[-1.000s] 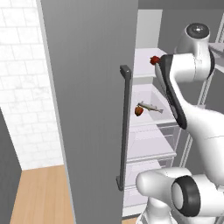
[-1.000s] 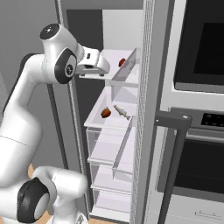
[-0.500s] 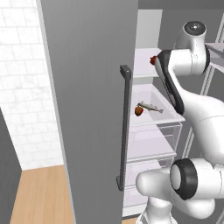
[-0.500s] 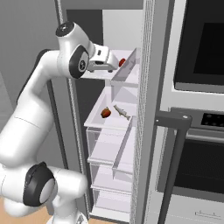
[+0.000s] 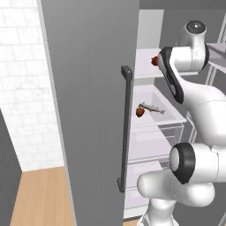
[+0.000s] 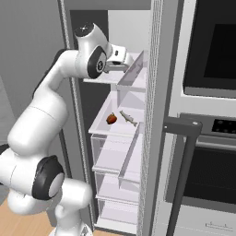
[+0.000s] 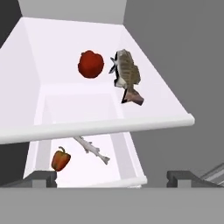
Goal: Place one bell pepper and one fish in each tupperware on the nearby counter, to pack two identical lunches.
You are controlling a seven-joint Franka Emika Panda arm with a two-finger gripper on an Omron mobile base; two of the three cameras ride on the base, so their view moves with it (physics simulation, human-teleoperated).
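The arm is reaching into an open fridge, its hand level with the upper shelf [image 6: 103, 79] in the upper middle of the right base view. In the hand view the gripper [image 7: 112, 178] is showing at the bottom edge with its two dark tips standing far apart, wide open and holding nothing. On the upper shelf, in the upper half of the hand view, a red pepper [image 7: 91, 64] is lying just beside a brown fish [image 7: 128, 75], the two close but whether touching cannot be told. On the lower shelf [image 7: 127, 151], in the lower left of that view, an orange pepper [image 7: 61, 159] is sitting near a slim silver fish [image 7: 92, 149], slightly apart. The same lower pair is appearing mid-frame in both base views. The fridge door [image 5: 88, 110], with its dark handle [image 5: 126, 128], is filling the centre of the left base view. An oven [image 6: 209, 138] is occupying the right side of the right base view.
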